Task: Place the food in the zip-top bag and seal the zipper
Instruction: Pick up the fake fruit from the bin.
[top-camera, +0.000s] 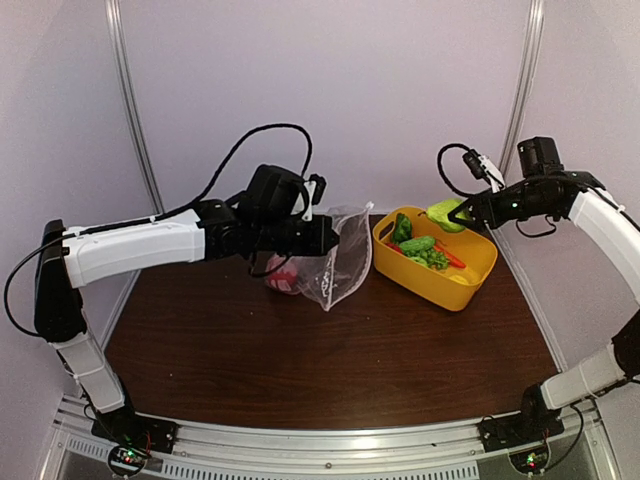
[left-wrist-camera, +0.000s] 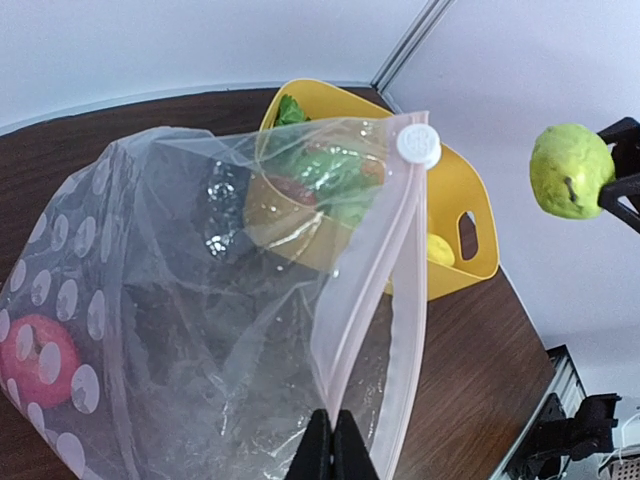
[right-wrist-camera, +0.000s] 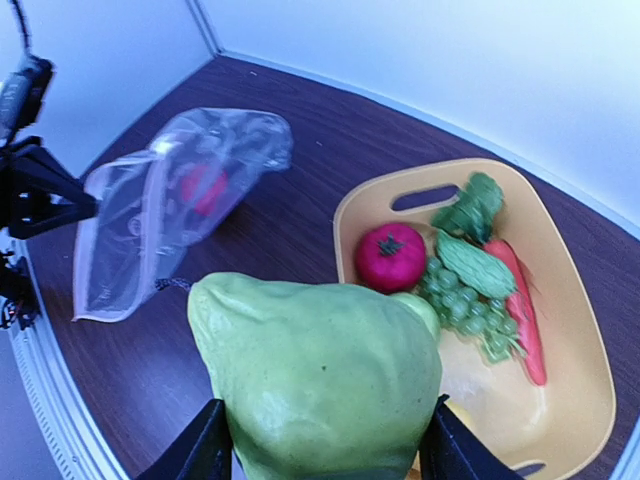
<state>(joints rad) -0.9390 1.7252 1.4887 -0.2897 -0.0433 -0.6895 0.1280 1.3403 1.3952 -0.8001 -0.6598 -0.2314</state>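
Note:
My left gripper (left-wrist-camera: 334, 440) is shut on the mouth edge of the dotted clear zip-top bag (left-wrist-camera: 200, 330) and holds it up, its mouth open; the pale zipper strip (left-wrist-camera: 385, 300) ends in a white slider (left-wrist-camera: 418, 145). A red toy fruit (left-wrist-camera: 38, 358) lies inside the bag. My right gripper (right-wrist-camera: 320, 440) is shut on a large light-green toy fruit (right-wrist-camera: 320, 375), held in the air above the yellow basket (top-camera: 470, 285). In the top view the bag (top-camera: 340, 265) hangs left of the basket and the green fruit (top-camera: 445, 215) is at its far edge.
The yellow basket (right-wrist-camera: 580, 430) holds a pink-red fruit (right-wrist-camera: 390, 257), green grapes (right-wrist-camera: 470, 310), a green pod (right-wrist-camera: 470, 265), a leafy green piece (right-wrist-camera: 470, 205), an orange carrot (right-wrist-camera: 520, 320) and something yellow. Grey walls and metal posts stand close behind and beside the brown table (top-camera: 300, 360).

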